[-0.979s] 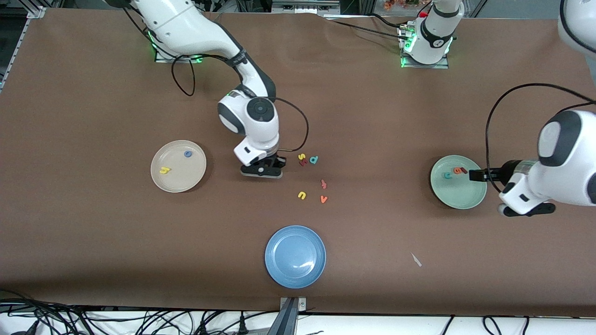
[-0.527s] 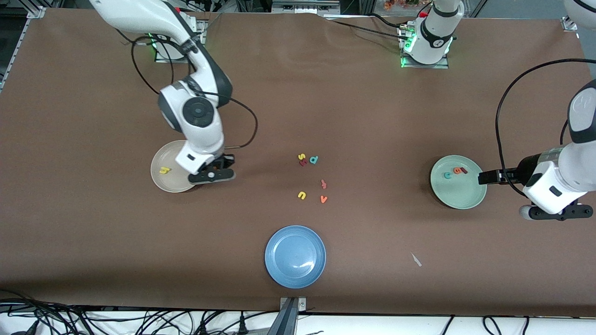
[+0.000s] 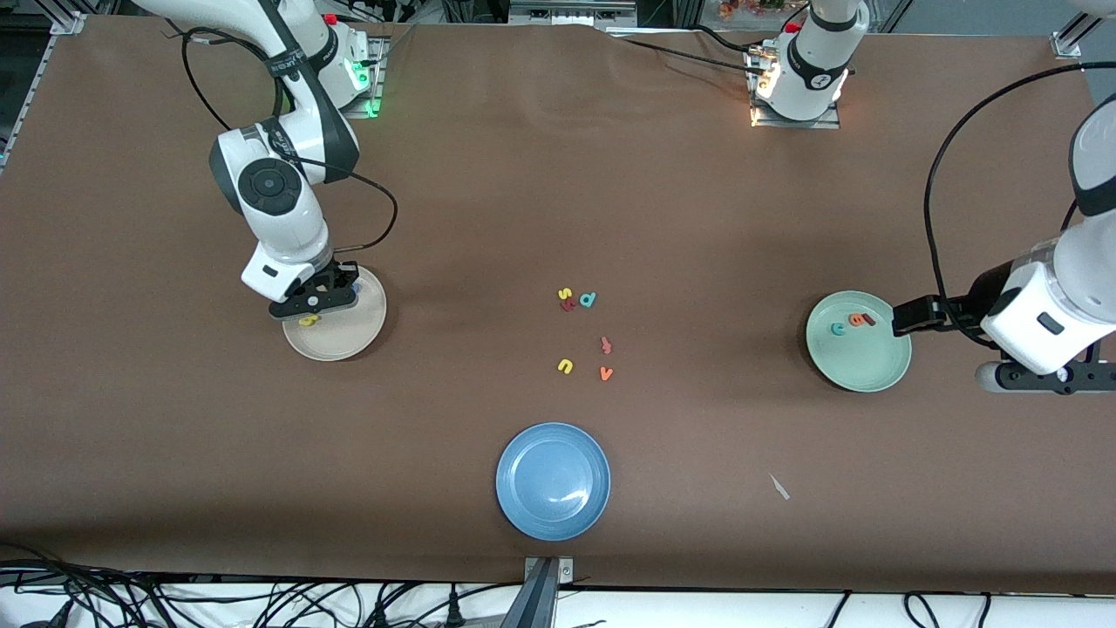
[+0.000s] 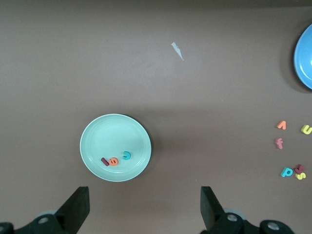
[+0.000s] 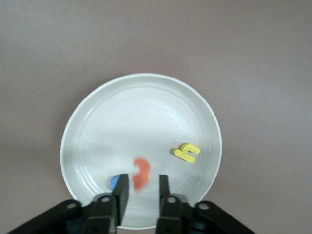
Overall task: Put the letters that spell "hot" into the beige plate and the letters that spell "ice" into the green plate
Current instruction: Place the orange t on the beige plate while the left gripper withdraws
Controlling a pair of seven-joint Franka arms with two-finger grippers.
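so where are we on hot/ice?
Ice is done: i, c, e lie in the green plate. The h and o are in the beige plate; the right gripper is open over it, orange t dropping. Left gripper waits open. Nothing left.

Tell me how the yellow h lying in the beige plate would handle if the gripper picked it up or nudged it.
The yellow h looks tiny against the beige plate, so it is probably very light and would skid at a nudge. It lies flat, so rolling or tipping seems unlikely. Its matte, chunky look suggests soft foam: likely squashy, not fragile.
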